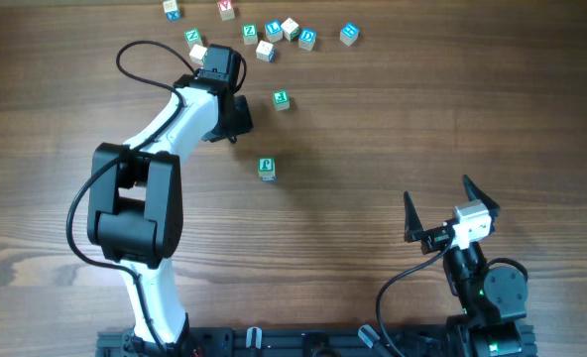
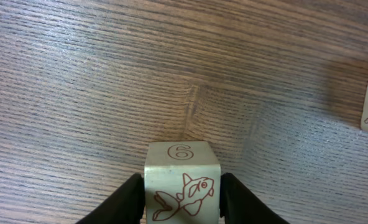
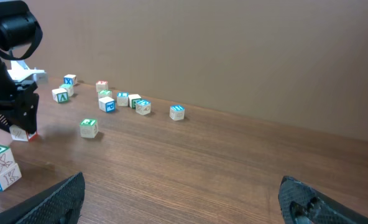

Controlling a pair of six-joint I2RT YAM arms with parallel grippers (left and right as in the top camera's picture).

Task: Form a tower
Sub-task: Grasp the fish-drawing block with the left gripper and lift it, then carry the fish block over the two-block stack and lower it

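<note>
**Left gripper clamped on fish cube; tower stands apart**

The tower is two cubes high in the right wrist view, a green-lettered cube on a blue-lettered one, and stands alone on the table. Beyond it and to its left, the left gripper's fingers press both sides of the fish cube — pale wood, a red fish on top, a 6 on one side. Nearer than the tower and well to its right, the right gripper gapes wide, holding nothing. Loose letter cubes lie scattered farther beyond the tower.
</note>
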